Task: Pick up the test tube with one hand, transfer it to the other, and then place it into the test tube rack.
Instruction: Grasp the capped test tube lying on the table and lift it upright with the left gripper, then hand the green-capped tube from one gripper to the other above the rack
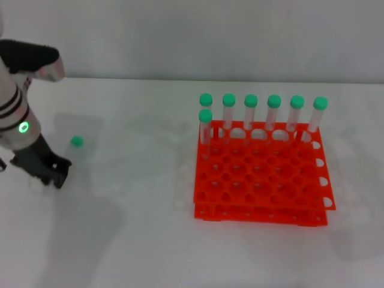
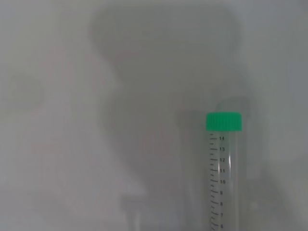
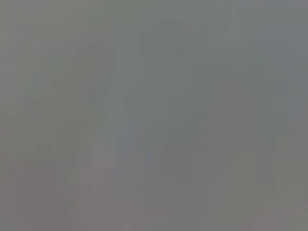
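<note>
1. I am hanging my left gripper low over the table, far out on the open side of the test tube rack, the side away from its row of seated tubes' right end, with a wide stretch of bare table between us.
2. The test tube is right at my fingers, its cap on the rack-facing side of them and a little farther from my body; in the head view only its green cap is standing out clearly.
3. In my left wrist view the test tube is running lengthwise away from the camera, cap at the far end, and its long axis is lying roughly across my approach.
4. I cannot tell whether my fingers are spread or pressed together, nor whether they are pinching the test tube.
5. My left arm is plainly the nearer one; my right gripper is not showing anywhere, and its wrist view is giving only blank grey.
6. Printed graduations are reading 14, 13, 12, 11, 10, 9, 8 down the tube wall; no brand name is legible.
7. Seven other green-capped tubes are standing in the rack's far holes.
</note>
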Robot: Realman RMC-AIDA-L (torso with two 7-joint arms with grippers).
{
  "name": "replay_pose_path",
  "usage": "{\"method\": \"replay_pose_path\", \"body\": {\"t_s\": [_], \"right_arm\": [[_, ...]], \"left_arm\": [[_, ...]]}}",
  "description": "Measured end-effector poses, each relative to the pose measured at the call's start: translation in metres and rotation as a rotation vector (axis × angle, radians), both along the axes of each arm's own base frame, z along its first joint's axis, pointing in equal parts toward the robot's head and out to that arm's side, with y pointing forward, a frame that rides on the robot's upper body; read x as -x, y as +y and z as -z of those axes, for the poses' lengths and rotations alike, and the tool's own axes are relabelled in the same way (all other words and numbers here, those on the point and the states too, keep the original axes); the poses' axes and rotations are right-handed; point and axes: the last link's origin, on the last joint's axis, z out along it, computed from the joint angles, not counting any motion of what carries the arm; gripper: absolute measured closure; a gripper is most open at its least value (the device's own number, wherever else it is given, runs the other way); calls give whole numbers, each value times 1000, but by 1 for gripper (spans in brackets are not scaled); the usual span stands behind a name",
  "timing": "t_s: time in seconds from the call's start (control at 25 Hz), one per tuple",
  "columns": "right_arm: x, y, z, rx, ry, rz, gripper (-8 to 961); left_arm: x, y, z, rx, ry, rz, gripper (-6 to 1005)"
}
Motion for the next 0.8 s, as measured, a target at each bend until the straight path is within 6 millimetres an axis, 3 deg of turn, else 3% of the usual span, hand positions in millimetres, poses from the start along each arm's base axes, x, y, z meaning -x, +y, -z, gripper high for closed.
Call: {"method": "replay_pose_path", "body": {"t_s": [0.24,0.48,0.68,0.8], "right_arm": [[1,-2,-3,6,30,-19,416],[2,-13,-7,23,69,-65,416],[4,-16,-10,101,113,-98,416],[10,-16,-11,185,139,-142,416]], "left_arm": [[-28,22,-8,-82,-132,177,809],[-67,32,-15,-131,-390,519,809],[-95,15,-22,-81,-651,836,808],[-110,-17,-24,62,-817,1127,808]]}}
